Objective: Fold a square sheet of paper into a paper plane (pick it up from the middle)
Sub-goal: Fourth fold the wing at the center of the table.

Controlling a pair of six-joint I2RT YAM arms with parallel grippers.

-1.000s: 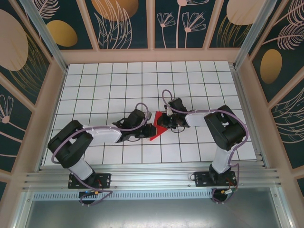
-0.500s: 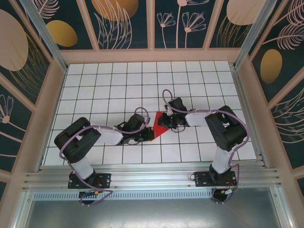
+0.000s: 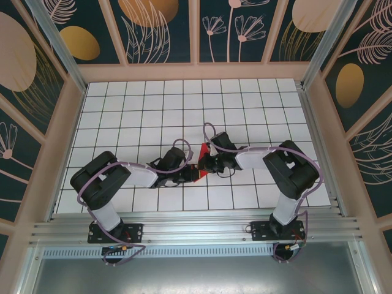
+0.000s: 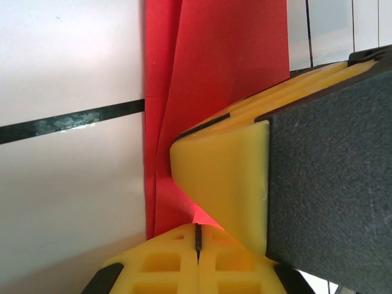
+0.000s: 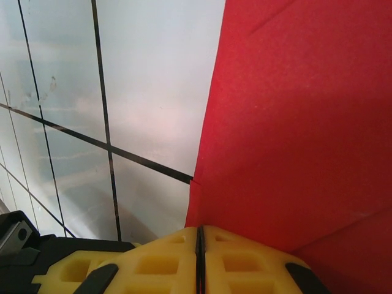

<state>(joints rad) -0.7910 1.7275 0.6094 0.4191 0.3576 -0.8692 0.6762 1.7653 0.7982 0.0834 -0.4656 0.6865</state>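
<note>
The square sheet of paper point(image 3: 199, 150) is bright red and lies folded into creased layers on the white grid table, mostly covered by both grippers. In the left wrist view the paper point(image 4: 214, 67) runs up from my left gripper point(image 4: 198, 228), which is shut with its tips at the paper's near corner. The right gripper's yellow finger point(image 4: 223, 177) rests on the folds just ahead. In the right wrist view my right gripper point(image 5: 199, 230) is nearly shut, its tips against the paper point(image 5: 294, 122) at its left edge. From above, the left gripper point(image 3: 190, 172) and right gripper point(image 3: 204, 164) meet over the paper.
The white tiled table point(image 3: 147, 110) stretches open behind and to both sides of the grippers. Wooden frame walls point(image 3: 196, 71) and metal posts enclose it. A metal rail point(image 3: 196, 229) runs along the near edge by the arm bases.
The left gripper moved down to the paper and closed fully. The right gripper moved left and nearer over the paper, covering more of it. Less red shows from above.
</note>
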